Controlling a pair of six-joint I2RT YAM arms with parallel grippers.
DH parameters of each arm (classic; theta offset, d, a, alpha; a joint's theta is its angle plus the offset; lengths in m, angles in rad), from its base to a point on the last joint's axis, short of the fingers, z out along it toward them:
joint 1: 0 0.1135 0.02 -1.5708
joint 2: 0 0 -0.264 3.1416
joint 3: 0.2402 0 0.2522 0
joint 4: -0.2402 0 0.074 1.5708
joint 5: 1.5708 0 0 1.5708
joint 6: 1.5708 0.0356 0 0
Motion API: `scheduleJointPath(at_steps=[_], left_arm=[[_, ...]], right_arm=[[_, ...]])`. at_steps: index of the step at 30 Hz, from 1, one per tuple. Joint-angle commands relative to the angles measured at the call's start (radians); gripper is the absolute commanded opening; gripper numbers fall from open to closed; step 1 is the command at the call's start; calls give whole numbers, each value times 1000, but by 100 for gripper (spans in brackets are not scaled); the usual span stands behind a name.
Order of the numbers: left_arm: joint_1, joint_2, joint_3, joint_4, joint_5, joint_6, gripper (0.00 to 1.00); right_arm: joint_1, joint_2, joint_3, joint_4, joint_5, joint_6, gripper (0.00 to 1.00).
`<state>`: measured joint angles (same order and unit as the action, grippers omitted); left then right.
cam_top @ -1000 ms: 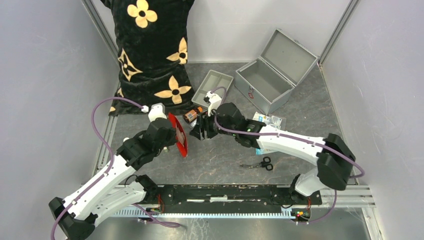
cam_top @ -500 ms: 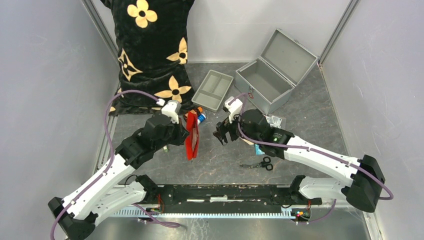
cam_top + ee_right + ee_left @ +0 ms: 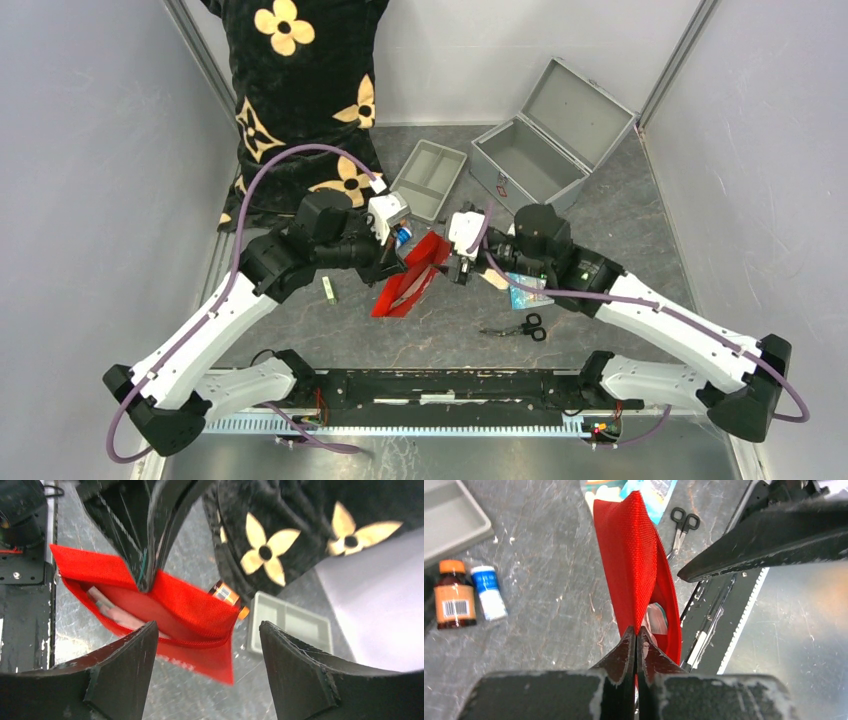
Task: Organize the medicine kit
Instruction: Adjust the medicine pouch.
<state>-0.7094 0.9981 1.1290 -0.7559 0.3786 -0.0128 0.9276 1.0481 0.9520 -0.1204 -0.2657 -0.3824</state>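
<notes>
Dark grey marbled tabletop (image 3: pixel 650 230) occupies the centre of the frame, enclosed by pale grey wall panels (image 3: pixel 90 180) at left, right and top. Aluminium frame posts (image 3: pixel 200 50) run diagonally at the upper corners; illumination is even and diffuse.

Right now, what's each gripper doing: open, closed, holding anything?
Left gripper: closed, pinching the edge of the red pouch.
Right gripper: open, holding nothing, facing the pouch's open mouth.
</notes>
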Motion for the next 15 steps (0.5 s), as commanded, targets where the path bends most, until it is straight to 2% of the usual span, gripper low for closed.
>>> scheduleJointPath(at_steps=[1, 4, 8, 11, 15], left_arm=[[-5, 48, 115, -69, 144, 153, 2], [-5, 77, 143, -85, 151, 159, 2], [-4, 81, 149, -85, 154, 161, 2], [-5, 78, 154, -85, 145, 164, 2], [-5, 73, 167, -84, 142, 166, 2]], right_arm=[[-67, 41, 184, -140, -174, -152, 79], [-171, 103, 277, -212, -372, -135, 78], [-293, 149, 319, -198, -617, -90, 72], [-333, 172, 326, -191, -792, -70, 69], [-344, 185, 298, -156, -921, -27, 68]])
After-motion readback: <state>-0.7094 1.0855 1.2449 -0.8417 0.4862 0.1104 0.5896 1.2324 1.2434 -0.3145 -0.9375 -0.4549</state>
